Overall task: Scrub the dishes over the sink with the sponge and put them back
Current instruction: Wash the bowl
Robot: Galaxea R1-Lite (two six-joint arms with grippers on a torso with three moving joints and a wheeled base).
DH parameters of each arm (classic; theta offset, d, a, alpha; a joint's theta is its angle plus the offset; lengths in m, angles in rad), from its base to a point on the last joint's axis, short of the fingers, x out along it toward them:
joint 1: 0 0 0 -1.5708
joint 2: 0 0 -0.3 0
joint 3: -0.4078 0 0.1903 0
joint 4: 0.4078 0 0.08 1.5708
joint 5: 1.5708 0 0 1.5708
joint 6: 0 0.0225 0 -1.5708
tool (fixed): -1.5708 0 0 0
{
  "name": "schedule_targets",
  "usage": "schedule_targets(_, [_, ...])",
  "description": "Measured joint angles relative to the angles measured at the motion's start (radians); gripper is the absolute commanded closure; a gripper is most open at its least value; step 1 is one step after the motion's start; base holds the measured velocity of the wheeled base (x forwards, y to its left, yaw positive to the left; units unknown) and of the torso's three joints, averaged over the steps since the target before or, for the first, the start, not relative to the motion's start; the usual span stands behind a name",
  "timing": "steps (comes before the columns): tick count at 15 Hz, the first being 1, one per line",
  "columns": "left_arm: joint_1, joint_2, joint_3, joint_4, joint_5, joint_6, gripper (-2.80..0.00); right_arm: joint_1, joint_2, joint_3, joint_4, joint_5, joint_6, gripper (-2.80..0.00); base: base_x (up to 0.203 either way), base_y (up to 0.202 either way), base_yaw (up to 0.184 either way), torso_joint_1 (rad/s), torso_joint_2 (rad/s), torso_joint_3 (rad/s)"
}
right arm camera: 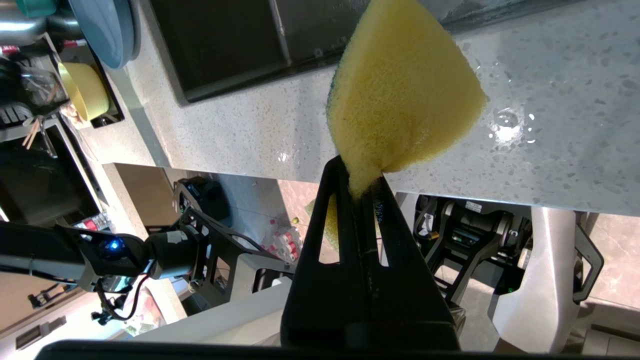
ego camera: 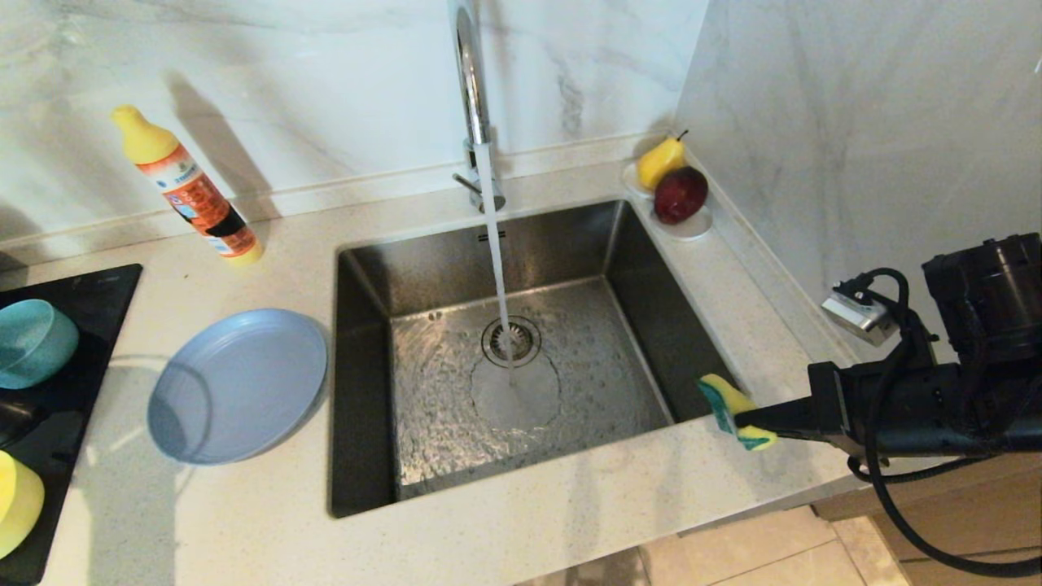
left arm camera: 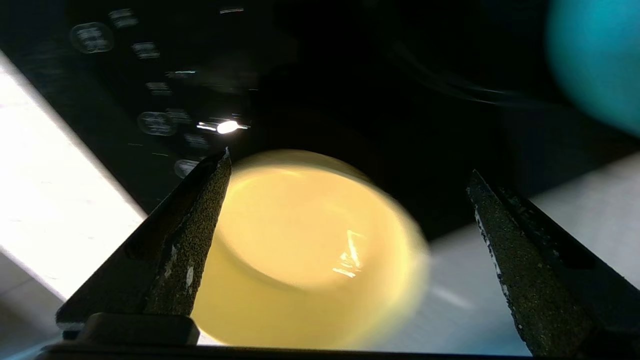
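The grey-blue plate lies on the counter left of the sink. On the black hob sit the teal bowl and the yellow-green bowl. My left gripper hangs open above the yellow-green bowl, fingers wide and touching nothing; the teal bowl is beyond it. My right gripper is over the counter at the sink's near right corner, shut on the sponge. The sponge shows its yellow face, pinched at one end by that gripper.
Water runs from the chrome tap onto the drain. A yellow and orange detergent bottle stands at the back left. A white dish with a pear and a red fruit sits at the back right corner, by the marble wall.
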Motion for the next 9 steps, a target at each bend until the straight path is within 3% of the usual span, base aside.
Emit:
schedule_targets(2, [0.000,-0.029,-0.082,0.081,-0.032,-0.019,-2.80,0.000,0.005,0.004,-0.002,0.000,0.000,0.00,0.000,0.000,0.000,0.000,0.00,0.000])
schedule_targets(6, [0.007,-0.042,-0.213,0.388,-0.022,-0.009,-2.80,0.000,0.012,0.006,-0.002,0.001,0.001,0.00,0.000,0.000,0.000,0.000,0.00,0.000])
schedule_targets(9, [0.029,-0.031,-0.163,0.425,0.003,0.031,-2.80,0.000,0.014,0.003,-0.002,0.002,0.001,0.00,0.000,0.000,0.000,0.000,0.00,0.000])
